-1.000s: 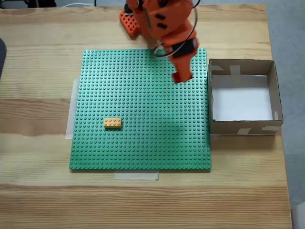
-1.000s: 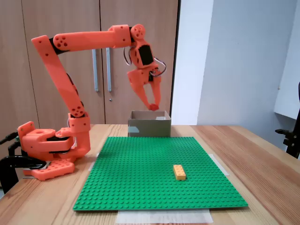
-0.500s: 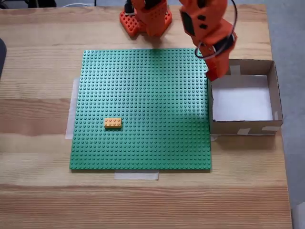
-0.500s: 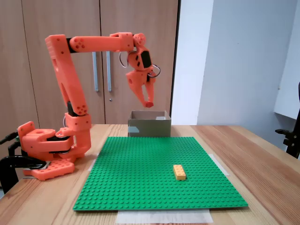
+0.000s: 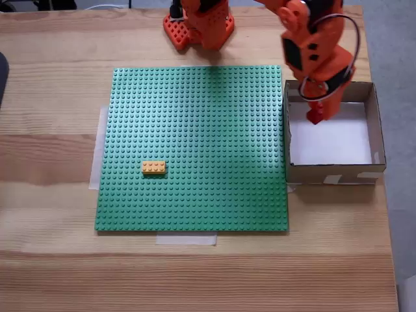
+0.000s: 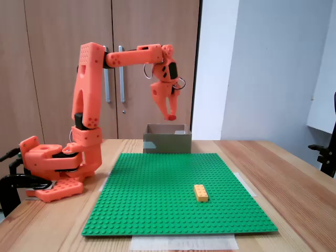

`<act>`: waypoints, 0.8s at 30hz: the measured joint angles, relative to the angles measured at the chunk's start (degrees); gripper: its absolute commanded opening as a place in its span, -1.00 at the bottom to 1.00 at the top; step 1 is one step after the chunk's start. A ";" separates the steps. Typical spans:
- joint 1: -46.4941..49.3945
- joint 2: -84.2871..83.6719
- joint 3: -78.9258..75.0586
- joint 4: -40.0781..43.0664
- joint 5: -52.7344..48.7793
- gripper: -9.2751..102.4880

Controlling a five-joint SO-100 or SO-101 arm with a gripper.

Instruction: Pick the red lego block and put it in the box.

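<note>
Pincer (image 5: 316, 117) in the top-down fixed view: hanging above the box (image 5: 373, 123), over the upper-left part of its white floor, just inside the left wall. Fingers drawn nearly together, clamped on the red lego block (image 5: 316, 118), seen as a small red lump at the tips. Long axis of the block too small to tell here. Block directly over the box interior, so the coming move looks like a plain release or a short descent, no sideways travel needed. Green baseplate (image 5: 195, 143) left of the box, touching or just beside its wall; yellow-orange brick (image 5: 153, 168) lying on the plate, well apart from the pincer, long axis left to right in this view. Desk (image 5: 52, 78) bare wood around the plate.

Side-on fixed view: pincer (image 6: 171, 116) pointing down, above the box (image 6: 168, 142), apart from its rim. Fingers closed on the red lego block (image 6: 172, 117) at the tips. Yellow-orange brick (image 6: 200, 192) near the front of the green baseplate (image 6: 157, 184), far from the 1 arm. Box behind the plate's far edge.
</note>
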 measured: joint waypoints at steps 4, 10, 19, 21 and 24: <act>-2.72 -3.96 -1.67 0.00 0.97 -0.85; -4.83 -10.37 -3.25 -1.58 2.02 -0.85; -4.13 -20.65 -5.71 -7.47 2.02 -0.85; -3.69 -22.06 -5.62 -8.26 2.02 -0.85; -3.08 -22.85 -5.71 -10.81 1.85 -0.85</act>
